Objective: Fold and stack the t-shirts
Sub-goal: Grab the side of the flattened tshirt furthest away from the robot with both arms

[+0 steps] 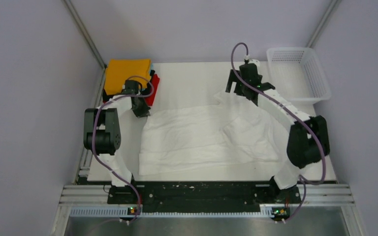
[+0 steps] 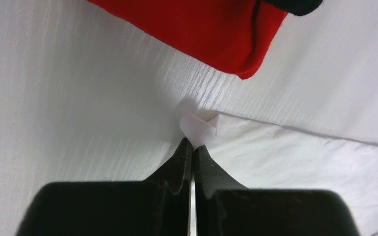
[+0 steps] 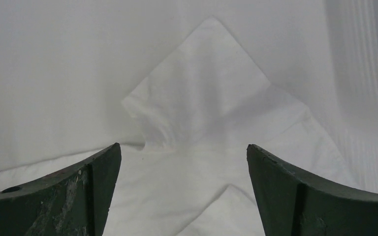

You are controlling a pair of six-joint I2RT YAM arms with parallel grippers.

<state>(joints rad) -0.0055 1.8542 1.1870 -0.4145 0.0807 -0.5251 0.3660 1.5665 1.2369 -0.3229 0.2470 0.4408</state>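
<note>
Pale walls close round a white bench (image 1: 192, 78) with two arms on it. One white shirt (image 1: 202, 140) lies spread and wrinkled across the middle of the top view. One stack sits at upper left, showing four colours: an orange shirt (image 1: 127, 73) on top, a red shirt (image 1: 152, 94) sticking out at its lower right, and slivers of teal and black at the right edge. One lattice basket (image 1: 325, 91) stands at upper right. The left arm (image 1: 103, 130) reaches to the white shirt's upper left corner beside the stack; in the left wrist view its jaws are pressed together, pinching a small tip of white cloth, with the red shirt above. The right arm (image 1: 300, 132) reaches to the shirt's upper right corner; its jaws are spread wide, with a pointed corner of cloth between them.
</note>
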